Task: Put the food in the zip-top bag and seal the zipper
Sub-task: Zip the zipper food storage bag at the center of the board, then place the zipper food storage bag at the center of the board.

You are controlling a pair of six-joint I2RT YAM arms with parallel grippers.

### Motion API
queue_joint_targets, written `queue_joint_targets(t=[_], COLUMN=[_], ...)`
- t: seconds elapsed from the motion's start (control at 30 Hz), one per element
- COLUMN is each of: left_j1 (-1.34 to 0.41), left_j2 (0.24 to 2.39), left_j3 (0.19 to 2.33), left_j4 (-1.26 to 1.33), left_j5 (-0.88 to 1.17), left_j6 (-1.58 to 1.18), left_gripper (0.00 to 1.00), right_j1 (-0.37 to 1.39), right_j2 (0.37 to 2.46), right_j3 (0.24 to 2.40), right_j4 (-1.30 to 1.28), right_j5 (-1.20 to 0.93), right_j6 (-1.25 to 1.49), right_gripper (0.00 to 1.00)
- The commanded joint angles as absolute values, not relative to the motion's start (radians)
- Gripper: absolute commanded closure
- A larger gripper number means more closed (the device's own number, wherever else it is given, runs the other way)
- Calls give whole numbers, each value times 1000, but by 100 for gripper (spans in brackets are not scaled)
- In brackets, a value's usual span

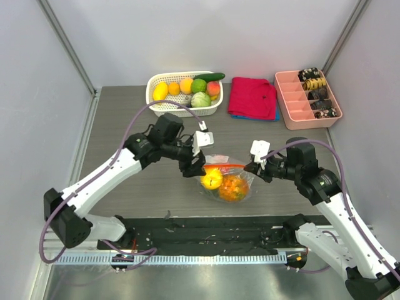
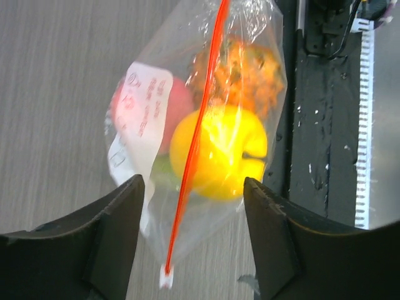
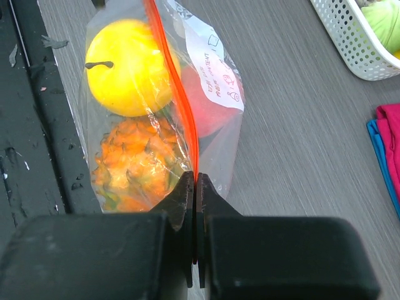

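The clear zip-top bag rests on the table's near middle. It holds a round yellow fruit, a frilly orange one and a pink one. The orange-red zipper runs along its top edge, with a white tab at the left end. My right gripper is shut on the zipper's right end. My left gripper is open, its jaws on either side of the bag's left end without touching it.
A white slotted basket with more toy fruit stands at the back. A folded red cloth lies beside it and a pink compartment tray at the back right. A black strip runs along the near edge.
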State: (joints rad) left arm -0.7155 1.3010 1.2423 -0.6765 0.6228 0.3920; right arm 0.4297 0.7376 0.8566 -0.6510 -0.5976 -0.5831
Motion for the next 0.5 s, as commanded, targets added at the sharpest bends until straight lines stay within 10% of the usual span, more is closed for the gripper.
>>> queue_joint_targets(t=[0.0,0.3,0.47], left_j1=[-756,-776,-749], left_j2=[1385,1486,1525], left_j3=[1298,1377,1476], left_j4=[-560,-612,-693], left_j5=[611,669,693], left_j6=[328,310,305], left_gripper=[37,97,100], right_j1=[426,426,426], right_j2=[735,733,750], right_j3=[891,879,853], right_j4=[-603,-563,-491], right_j5=[-618,-606,-540], right_j6=[-563,-554,-503], right_gripper=[99,99,99])
